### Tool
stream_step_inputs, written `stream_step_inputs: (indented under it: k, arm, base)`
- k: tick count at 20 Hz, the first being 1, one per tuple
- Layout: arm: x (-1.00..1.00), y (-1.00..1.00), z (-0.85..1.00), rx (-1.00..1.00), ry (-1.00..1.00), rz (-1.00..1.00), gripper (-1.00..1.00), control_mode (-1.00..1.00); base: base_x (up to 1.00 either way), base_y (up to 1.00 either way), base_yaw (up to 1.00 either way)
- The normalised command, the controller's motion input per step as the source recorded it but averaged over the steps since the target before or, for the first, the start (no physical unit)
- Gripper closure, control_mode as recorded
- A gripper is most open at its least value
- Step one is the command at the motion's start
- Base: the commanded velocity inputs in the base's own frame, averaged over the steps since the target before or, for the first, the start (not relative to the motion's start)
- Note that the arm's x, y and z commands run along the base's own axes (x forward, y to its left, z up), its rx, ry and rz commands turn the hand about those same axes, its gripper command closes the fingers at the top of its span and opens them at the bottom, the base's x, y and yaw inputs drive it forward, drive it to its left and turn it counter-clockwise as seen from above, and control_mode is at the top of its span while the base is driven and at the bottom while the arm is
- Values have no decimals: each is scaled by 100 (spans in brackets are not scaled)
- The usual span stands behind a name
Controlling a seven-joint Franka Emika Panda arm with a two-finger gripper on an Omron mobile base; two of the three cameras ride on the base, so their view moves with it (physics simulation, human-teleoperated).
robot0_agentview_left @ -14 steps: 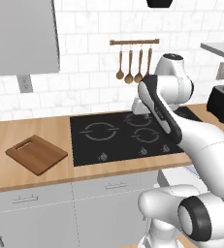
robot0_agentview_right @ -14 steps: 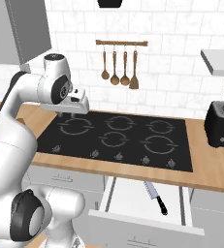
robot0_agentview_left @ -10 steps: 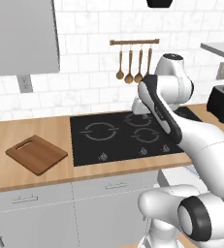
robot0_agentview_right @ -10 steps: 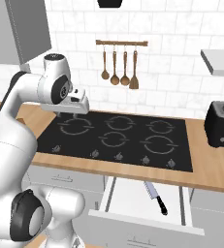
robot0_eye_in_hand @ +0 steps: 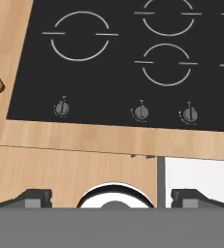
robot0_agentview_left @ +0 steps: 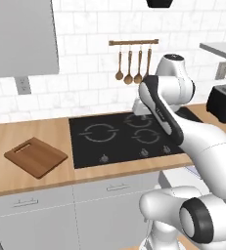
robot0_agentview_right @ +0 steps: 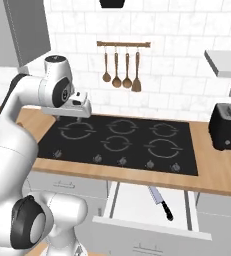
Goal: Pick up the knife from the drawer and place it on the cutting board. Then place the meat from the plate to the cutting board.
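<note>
The base has just begun to turn slightly to the right; the arm holds still on it, the drawer [robot0_agentview_right: 152,207] hangs open as before, and the knife [robot0_agentview_right: 160,203] lies untouched in it, so the task has not really begun; the first grasp is all ahead.

The knife rests on the drawer's white floor, blade pointing back toward the counter, black handle nearer the drawer's front and a little to the right; the drawer is pulled out below the hob [robot0_agentview_right: 122,142], right of the robot's body. The board [robot0_agentview_left: 36,156] lies bare on the counter left of the hob, well apart from the drawer; I can see neither plate nor meat from here.

The arm is folded high; its upper link rises from the base, bends at the elbow near the wall, and the hand comes back down over the hob's front left part, facing straight downward. The gripper [robot0_eye_in_hand: 112,197] is spread wide, about as far as it goes, and holds nothing; from its own camera the two tips stand far apart over the counter's front edge, with the hob knobs [robot0_eye_in_hand: 141,112] ahead and a corner of the white drawer at the right.

I judge the next move is a swing right and a long drop into the drawer; the handle is the sensible thing to close on.
</note>
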Motion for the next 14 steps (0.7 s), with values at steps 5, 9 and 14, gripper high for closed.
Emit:
stream_step_inputs:
  k: [5,9,14]
  arm:
    - [0,0,0,0,0,0,-100,100]
    - [0,0,0,0,0,0,-100,100]
    - [0,0,0,0,0,0,-100,100]
  base:
    - [0,40,-26]
    - [0,44,-33]
    - [0,39,-42]
